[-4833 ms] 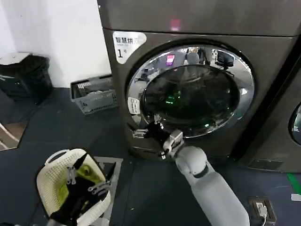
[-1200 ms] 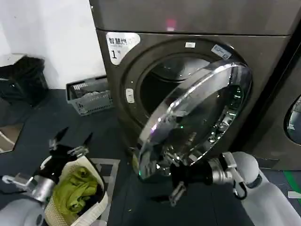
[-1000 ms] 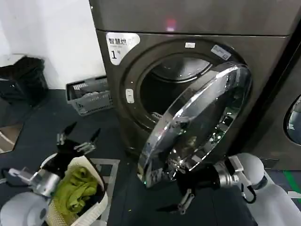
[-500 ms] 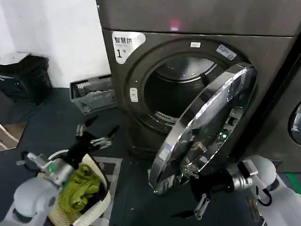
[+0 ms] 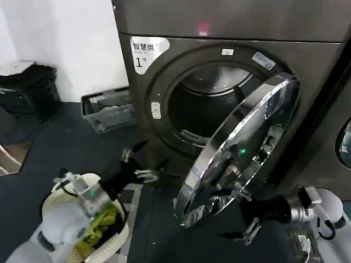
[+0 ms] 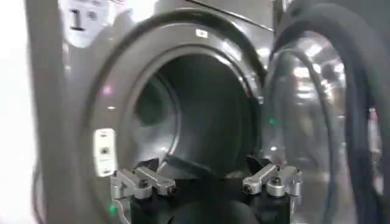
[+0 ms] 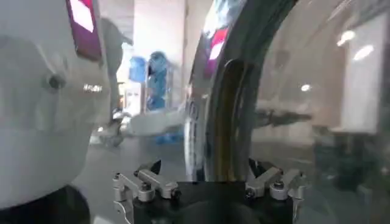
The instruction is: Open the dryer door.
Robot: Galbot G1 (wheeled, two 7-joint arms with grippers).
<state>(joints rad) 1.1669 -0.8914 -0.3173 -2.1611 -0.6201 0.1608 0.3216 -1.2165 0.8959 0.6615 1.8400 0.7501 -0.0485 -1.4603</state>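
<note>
Dryer door now swung wide, drum open to the room

The dryer door (image 5: 241,150) hangs far out on its right-side hinge, more open than half a second ago and very unlike some seconds before, when it sat shut in the front panel; I judge the opening almost done. Its wide chrome rim is mirror-smooth and round, with dark tinted glass inside (room lights reflect in it), and behind it the dark drum mouth (image 5: 205,107) looks deep and ribbed. The right gripper (image 5: 239,218) stands at the door's lower edge, fingers spread, the rim running between them without being pinched. The left gripper (image 5: 141,161), also spread and empty, has risen from the white woven basket (image 5: 52,205) of green cloth toward the matte grey dryer front (image 5: 137,109).
</note>
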